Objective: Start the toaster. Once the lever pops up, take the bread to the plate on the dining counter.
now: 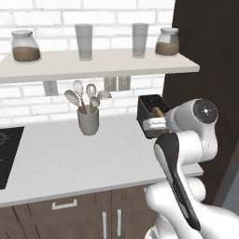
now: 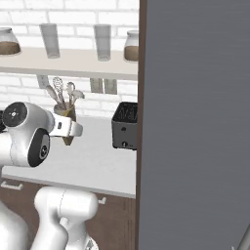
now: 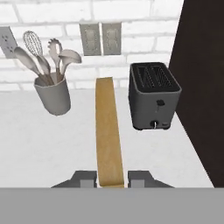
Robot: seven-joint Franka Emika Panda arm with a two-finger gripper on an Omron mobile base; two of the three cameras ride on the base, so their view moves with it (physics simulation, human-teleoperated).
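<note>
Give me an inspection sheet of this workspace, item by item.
Surface: white counter under a brick wall, dark cooktop at its left edge.
Job's things: toaster slots empty; bread held edge-on in the tool.
Clutter: grey utensil cup left of the toaster.
Grippers: tool shut on the bread.
Cables: nothing seen.
Surroundings: shelf with two jars and two glasses; wall outlets; dark panel at right.

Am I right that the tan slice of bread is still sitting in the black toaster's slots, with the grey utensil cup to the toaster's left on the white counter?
Not quite: the hand view shows the tan slice of bread held between the jaws, out of the black toaster, whose slots are empty. The grey utensil cup does stand left of the toaster on the white counter.
</note>
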